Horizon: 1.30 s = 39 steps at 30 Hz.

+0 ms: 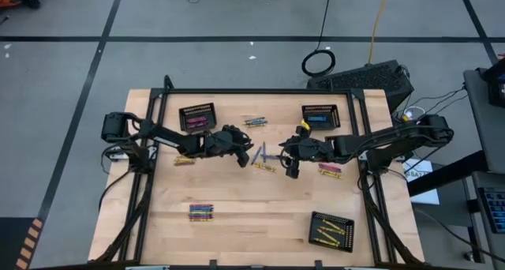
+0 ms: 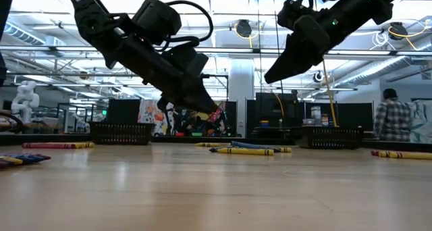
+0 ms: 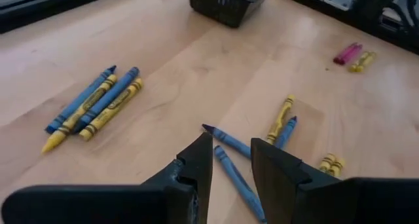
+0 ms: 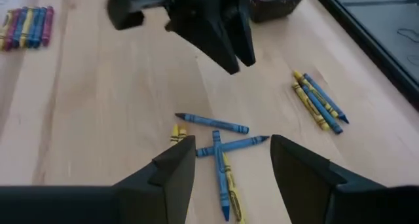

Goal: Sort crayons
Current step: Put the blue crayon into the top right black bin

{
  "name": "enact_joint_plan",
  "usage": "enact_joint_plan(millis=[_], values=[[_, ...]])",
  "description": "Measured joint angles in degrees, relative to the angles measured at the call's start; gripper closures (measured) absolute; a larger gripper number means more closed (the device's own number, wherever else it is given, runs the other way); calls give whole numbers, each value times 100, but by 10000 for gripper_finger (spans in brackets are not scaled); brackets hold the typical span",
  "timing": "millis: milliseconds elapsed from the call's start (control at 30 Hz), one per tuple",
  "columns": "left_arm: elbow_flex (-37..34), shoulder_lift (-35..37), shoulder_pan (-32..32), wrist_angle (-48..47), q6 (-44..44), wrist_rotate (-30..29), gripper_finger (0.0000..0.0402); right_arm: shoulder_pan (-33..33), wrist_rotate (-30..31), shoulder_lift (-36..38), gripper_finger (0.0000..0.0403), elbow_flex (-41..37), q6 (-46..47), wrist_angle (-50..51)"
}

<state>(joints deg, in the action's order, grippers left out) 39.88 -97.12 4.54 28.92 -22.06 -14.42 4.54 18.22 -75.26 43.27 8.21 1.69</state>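
A small heap of blue and yellow crayons [image 1: 263,158] lies flat on the middle of the wooden table; it also shows in the left wrist view [image 3: 239,168] and in the right wrist view [image 4: 221,152]. My left gripper [image 3: 232,155] hangs open just left of the heap, above the table [image 2: 214,113], with a blue crayon showing in the gap below its fingers. My right gripper [image 4: 232,149] hangs open and empty above the heap's right side, higher up [image 2: 270,75]. Neither touches a crayon.
Black mesh baskets stand at the far left [image 1: 197,118], far right [image 1: 319,118] and near right [image 1: 331,230]. More crayon groups lie at the far middle [image 1: 254,122], left [image 1: 183,160], near left [image 1: 201,212] and right [image 1: 330,170]. The two grippers are close together.
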Motion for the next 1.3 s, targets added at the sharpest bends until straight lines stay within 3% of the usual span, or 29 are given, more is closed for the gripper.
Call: enact_joint_plan(millis=[133,367,500,700,800,933,1133,1300], values=[[0,0,0,9,12,67,266,2,-26,-94,220,2,11,-171],[0,0,-90,0,-9,87,175,2,-50,-734,220,-2,-22,-1033],[0,0,-236,-65,-36,-13,149,1,-52,-1099,220,-2,-79,-1081],[-22,323,-536,-1879,-669,-1548,146,-4,-53,-1572,220,-2,-74,-1033],[-35,605,-715,-2944,-1139,-2024,146,-4,-53,-1736,220,-2,-80,-1038],[-31,872,-994,-3482,-1362,-2146,146,-35,-144,-1766,220,-2,-293,-1110],[-26,1461,-1474,-4591,-1851,-2165,146,-151,-1126,-1766,220,-2,-571,-1139],[-28,2031,-1950,-5550,-2569,-2592,146,-324,-1158,-1930,220,-2,-861,-1596]])
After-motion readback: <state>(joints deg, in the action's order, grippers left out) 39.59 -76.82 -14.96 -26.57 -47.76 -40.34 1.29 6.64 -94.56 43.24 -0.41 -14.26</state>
